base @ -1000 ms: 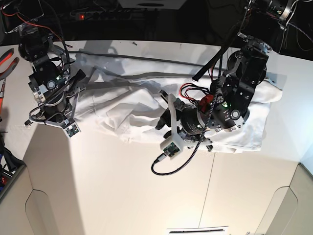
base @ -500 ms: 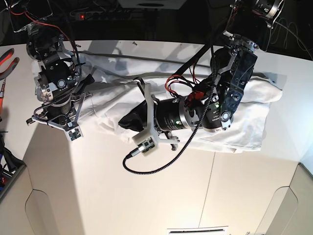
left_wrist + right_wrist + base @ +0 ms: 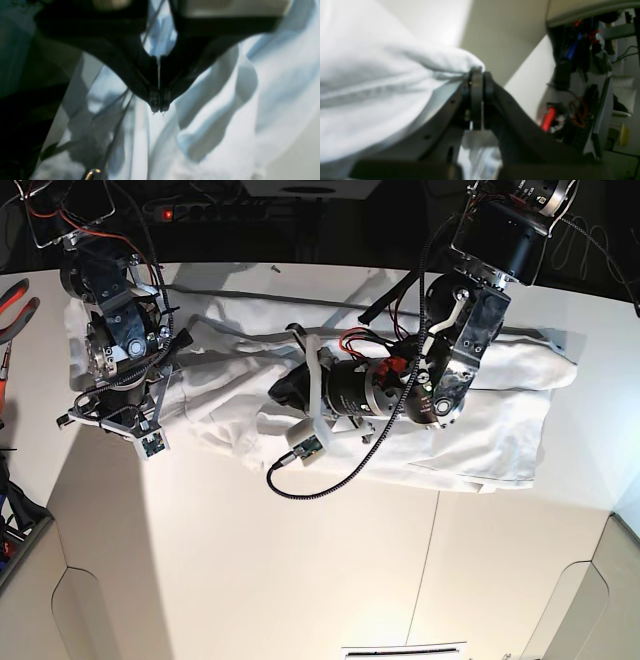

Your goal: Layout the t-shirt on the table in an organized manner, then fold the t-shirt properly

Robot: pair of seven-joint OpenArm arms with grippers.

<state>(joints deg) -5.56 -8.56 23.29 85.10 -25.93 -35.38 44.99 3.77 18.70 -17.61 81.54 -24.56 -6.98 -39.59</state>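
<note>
White t-shirt (image 3: 510,415) lies under both arms.

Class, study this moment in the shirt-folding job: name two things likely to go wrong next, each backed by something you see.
1. The right claw pinches only a small bunch of the t-shirt at its very tips, so a pull may slip it free.
2. The left claw is shut amid deep wrinkles; whether it holds cloth is unclear. Lifting may drag several layers, or none, across the table.

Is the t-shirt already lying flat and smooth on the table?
No: in the base view the t-shirt lies bunched in wrinkled folds across the table.
</note>
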